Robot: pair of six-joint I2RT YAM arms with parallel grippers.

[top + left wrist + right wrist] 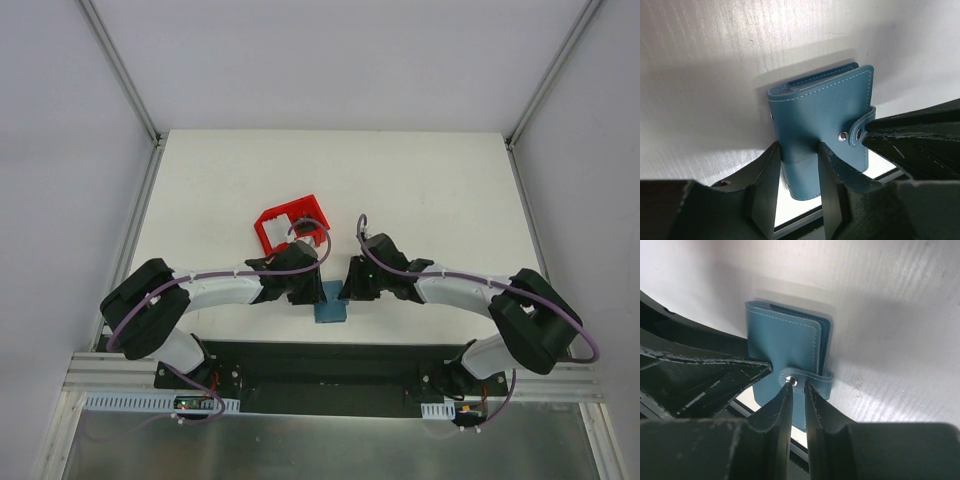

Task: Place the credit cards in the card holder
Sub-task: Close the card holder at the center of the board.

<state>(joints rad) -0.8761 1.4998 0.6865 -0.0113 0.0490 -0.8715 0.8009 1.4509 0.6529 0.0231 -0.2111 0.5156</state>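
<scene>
The card holder (pixel 820 115), a teal-blue wallet with pale stitching, is folded shut. Its snap tab (pixel 857 127) wraps round the free edge but the metal stud is not pressed home. Seen from above, it sits at the near edge of the white table (pixel 430 190), between the two wrists and just short of the dark strip in front. Whether it rests on the surface or is held just clear of it, I cannot tell.

The left gripper (pixel 797 150) is clamped on the card holder. One dark finger presses on each side of its lower part, close to the spine end.

The right gripper (pixel 798 387) comes in from the opposite side. Its fingers are drawn close together with only a slim gap, and the tips touch the snap tab right at the stud. Whether they actually pinch the tab or only rest against it, the pictures do not settle.

Just beyond the left wrist stands a red plastic bin (pixel 268 232), partly covered by that arm and its purple cable. Pale and grey flat shapes lie inside, which look like the credit cards (pixel 285 222), but they are too small to be sure.
</scene>
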